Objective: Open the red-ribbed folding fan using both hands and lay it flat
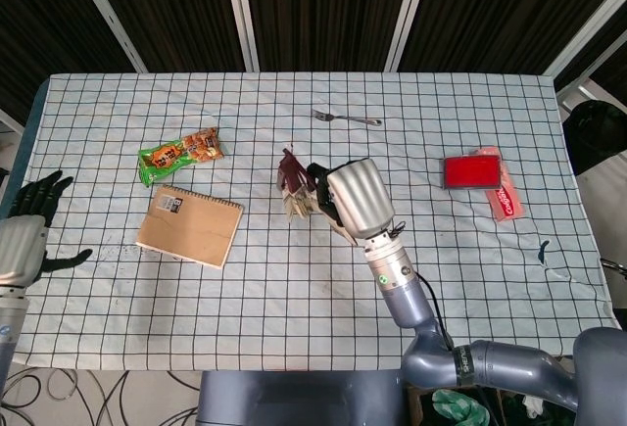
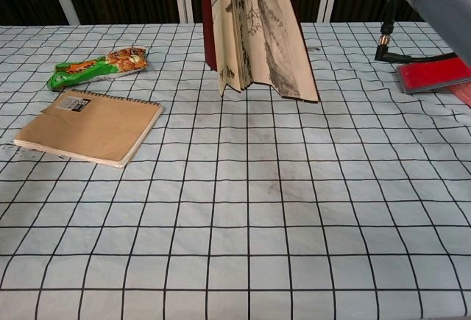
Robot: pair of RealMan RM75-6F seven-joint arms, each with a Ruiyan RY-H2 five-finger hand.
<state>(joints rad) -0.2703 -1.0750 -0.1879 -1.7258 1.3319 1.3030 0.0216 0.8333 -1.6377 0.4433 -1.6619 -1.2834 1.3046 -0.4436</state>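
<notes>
The folding fan [image 1: 292, 183] has dark red ribs and ink-painted paper. It hangs partly spread above the middle of the table, ribs pointing down. In the chest view the fan [image 2: 254, 33] shows as upright pleats, its top cut off by the frame. My right hand [image 1: 325, 194] grips it from the right, with dark fingers around the ribs and the silver wrist behind. My left hand [image 1: 29, 240] hovers at the table's far left edge with fingers spread and nothing in it, far from the fan.
A brown spiral notebook [image 1: 189, 225] and a green-orange snack packet [image 1: 179, 155] lie left of the fan. A fork [image 1: 345, 117] lies behind it. A red box [image 1: 471, 169] and a pink packet [image 1: 506, 198] sit at the right.
</notes>
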